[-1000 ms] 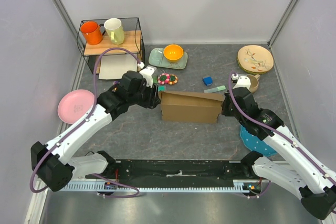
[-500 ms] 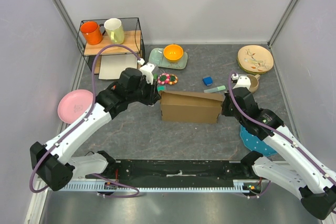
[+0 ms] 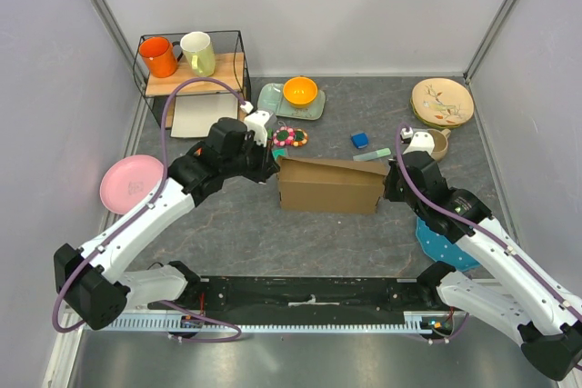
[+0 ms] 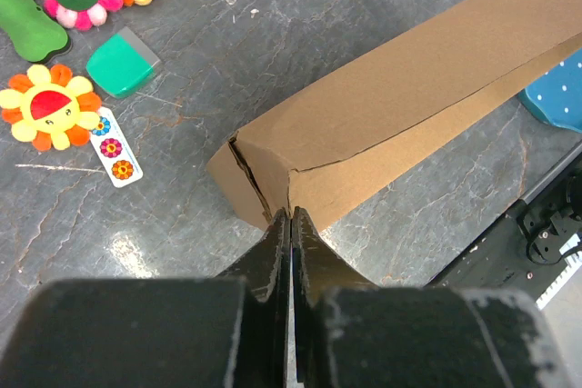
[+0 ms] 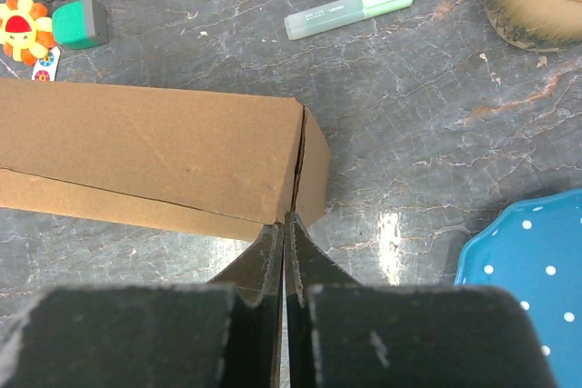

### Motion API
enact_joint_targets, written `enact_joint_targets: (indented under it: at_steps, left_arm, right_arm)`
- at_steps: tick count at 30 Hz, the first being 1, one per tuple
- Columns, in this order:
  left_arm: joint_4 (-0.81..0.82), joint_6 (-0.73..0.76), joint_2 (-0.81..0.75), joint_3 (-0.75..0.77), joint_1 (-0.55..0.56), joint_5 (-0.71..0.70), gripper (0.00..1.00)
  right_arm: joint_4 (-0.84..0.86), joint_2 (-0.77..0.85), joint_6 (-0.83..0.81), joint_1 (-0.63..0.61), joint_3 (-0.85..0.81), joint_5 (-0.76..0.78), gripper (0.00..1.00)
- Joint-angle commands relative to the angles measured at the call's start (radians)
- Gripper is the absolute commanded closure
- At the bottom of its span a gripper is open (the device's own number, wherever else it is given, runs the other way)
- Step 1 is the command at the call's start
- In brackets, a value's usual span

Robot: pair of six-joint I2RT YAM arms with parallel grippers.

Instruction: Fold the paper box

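Top view: the paper box (image 3: 329,185), a long closed brown shape, lies near the middle of the table (image 3: 236,224). The left end effector (image 3: 273,170) is at its left end and the right end effector (image 3: 386,190) at its right end.

Left wrist view: the fingers are pressed together, holding nothing, tips touching the box's corner seam.

Right wrist view: the fingers are also closed on nothing, tips against the box's end edge.
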State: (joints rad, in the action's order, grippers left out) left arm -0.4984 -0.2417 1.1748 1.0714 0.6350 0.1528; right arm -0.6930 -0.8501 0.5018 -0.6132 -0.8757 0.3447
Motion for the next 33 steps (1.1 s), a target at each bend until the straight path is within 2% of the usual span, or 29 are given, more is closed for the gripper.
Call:
enact_joint_targets:
  at_steps: [1,19,23,33]
  left_arm:
    - [0.049,-0.021,0.008,-0.028,0.003,0.057,0.98]
    - [0.002,0.041,-0.026,-0.136,0.003,-0.105,0.98]
    - [-0.019,0.062,-0.056,-0.122,0.003,-0.147,0.98]
    - [-0.043,0.081,-0.053,-0.048,0.003,-0.150,0.98]
  right_arm:
    - [-0.051,-0.003,0.001,-0.003,0.014,-0.023,0.98]
    - [-0.062,0.011,0.003,-0.003,0.015,-0.023,0.98]
    - [-0.062,0.011,0.001,-0.003,0.014,-0.024,0.98]
    - [-0.060,0.009,-0.002,-0.005,0.017,-0.018,0.98]
